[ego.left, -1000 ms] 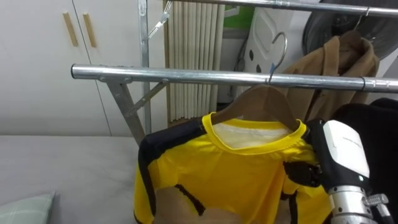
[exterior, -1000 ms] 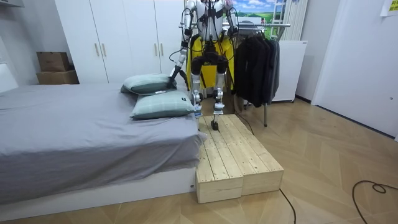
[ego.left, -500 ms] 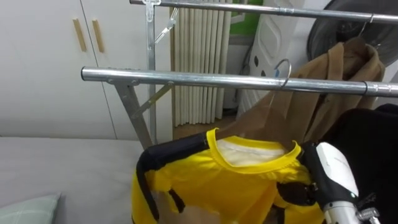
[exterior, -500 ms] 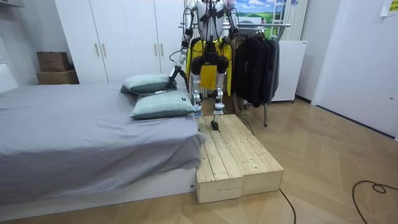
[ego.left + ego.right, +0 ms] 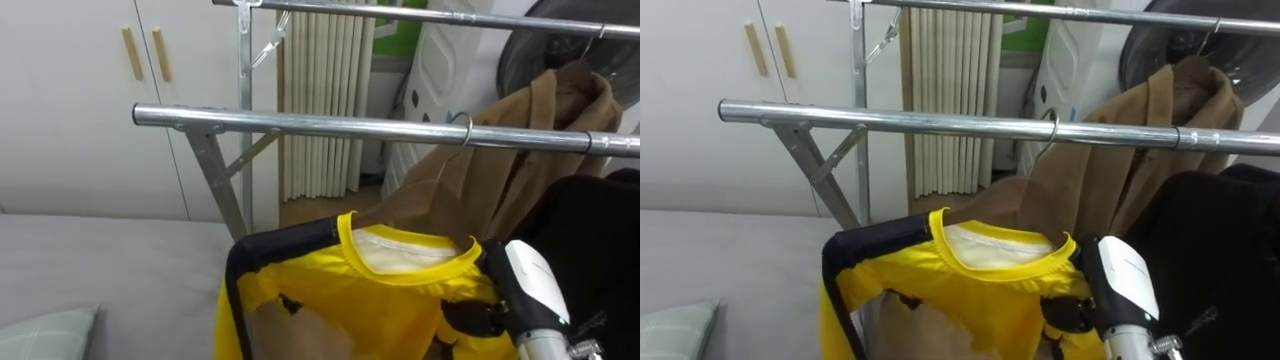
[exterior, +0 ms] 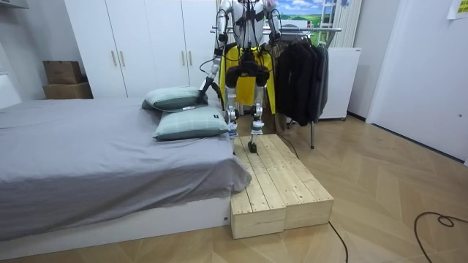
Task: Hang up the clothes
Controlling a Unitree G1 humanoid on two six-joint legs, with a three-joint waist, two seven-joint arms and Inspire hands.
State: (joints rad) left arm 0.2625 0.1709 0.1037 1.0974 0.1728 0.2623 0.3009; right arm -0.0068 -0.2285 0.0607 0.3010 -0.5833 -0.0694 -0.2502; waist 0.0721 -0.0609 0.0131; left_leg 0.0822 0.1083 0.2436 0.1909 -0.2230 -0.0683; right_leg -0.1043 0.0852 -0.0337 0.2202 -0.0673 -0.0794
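Rail (image 5: 330,125) of the clothes rack runs across in front. Yellow shirt (image 5: 370,300) has sunk a little beneath it, and the hanger hook (image 5: 467,125) now seems to sit over the rail's right part, so hanging looks nearly done. Right hand (image 5: 530,285) is at the shirt's right shoulder; whether it grips, I cannot tell.

Yellow shirt (image 5: 370,290) with black shoulder trim and yellow collar, on a hanger. Hanger hook (image 5: 465,124) sits at the metal rail (image 5: 300,123). The shirt hangs below the rail, collar uppermost, beside dark clothes.
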